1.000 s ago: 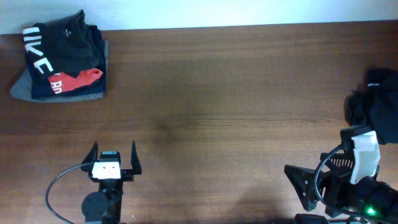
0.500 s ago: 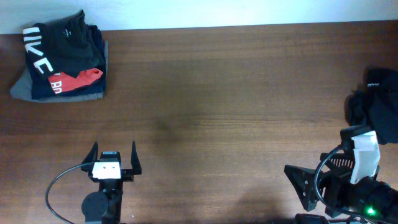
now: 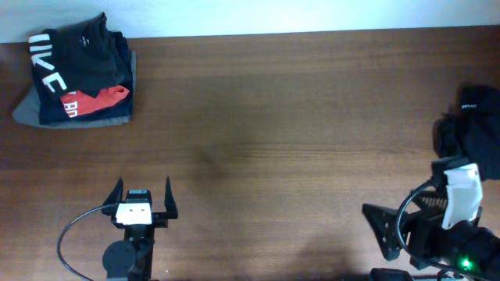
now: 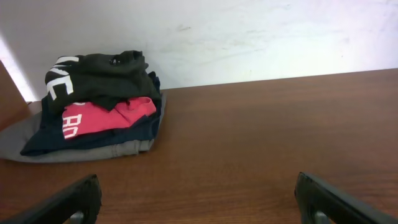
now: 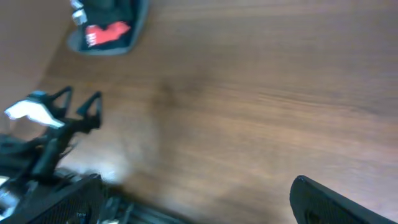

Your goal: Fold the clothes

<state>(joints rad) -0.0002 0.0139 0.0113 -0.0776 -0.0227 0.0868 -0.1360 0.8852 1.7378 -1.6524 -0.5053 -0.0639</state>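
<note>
A crumpled dark garment with a small white mark lies at the table's right edge. A stack of folded clothes sits at the far left corner, with a black shirt with white lettering on top and a red shirt under it. My left gripper is open and empty near the front edge, facing the stack; its jaws are wide apart over bare wood. My right gripper is open and empty, high over the table at the front right, just in front of the dark garment.
The brown wooden table spans the view, with a white wall behind its far edge. The right arm with its cables is at the front right corner. The left arm shows in the right wrist view.
The right arm has shifted slightly to the right. The left arm and the clothes have not moved.
</note>
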